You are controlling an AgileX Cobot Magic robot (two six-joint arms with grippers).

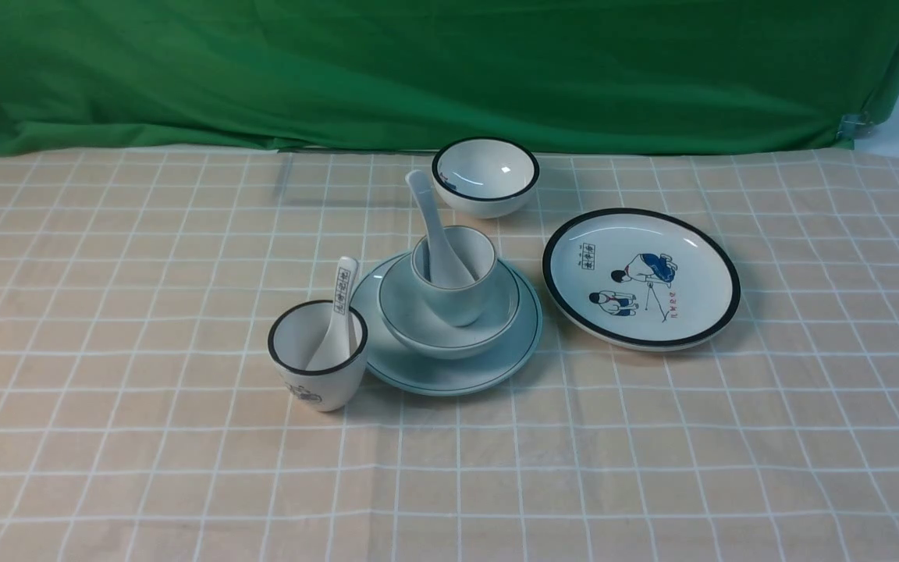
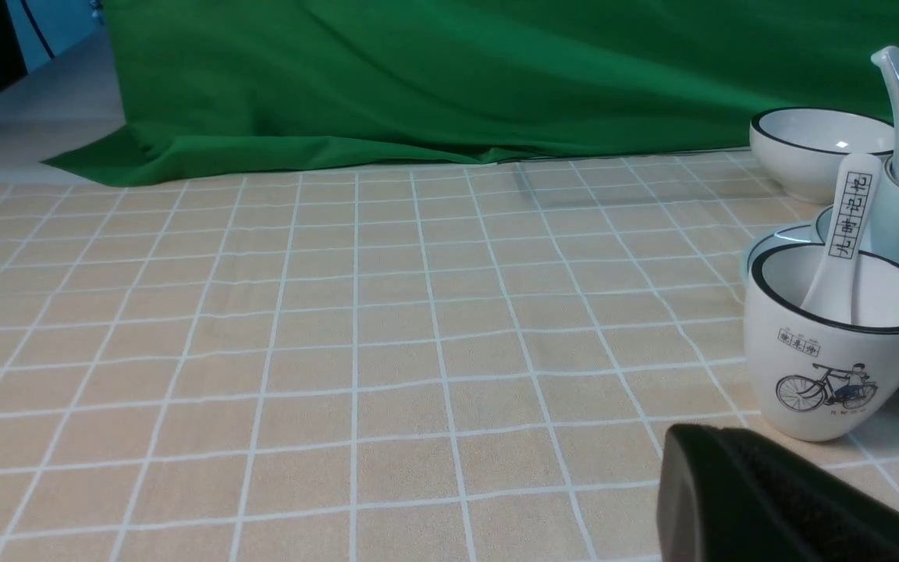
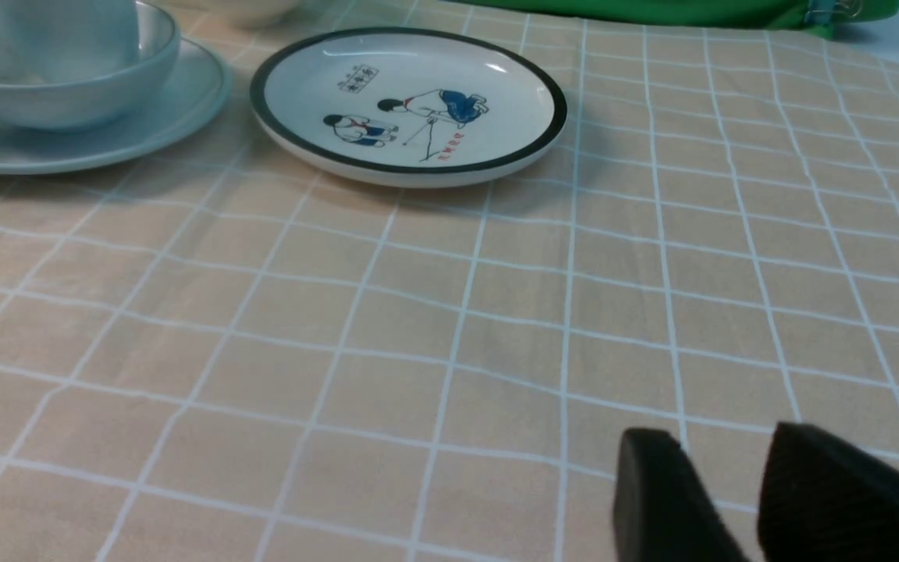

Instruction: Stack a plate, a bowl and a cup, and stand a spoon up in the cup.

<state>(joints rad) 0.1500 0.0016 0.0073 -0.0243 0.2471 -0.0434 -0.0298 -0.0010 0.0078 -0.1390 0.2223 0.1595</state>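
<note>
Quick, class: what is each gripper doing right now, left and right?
Left gripper: closed; nothing visibly held.
Right gripper: open, holding nothing.

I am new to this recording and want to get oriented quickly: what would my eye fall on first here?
First, the centre tower: a pale blue handleless cup holding a plain white ceramic spoon, inside a wide pale blue bowl on a pale blue round plate. To its right lies a black-rimmed cartoon plate; against its front left stands a black-rimmed white cup with a printed spoon.
</note>
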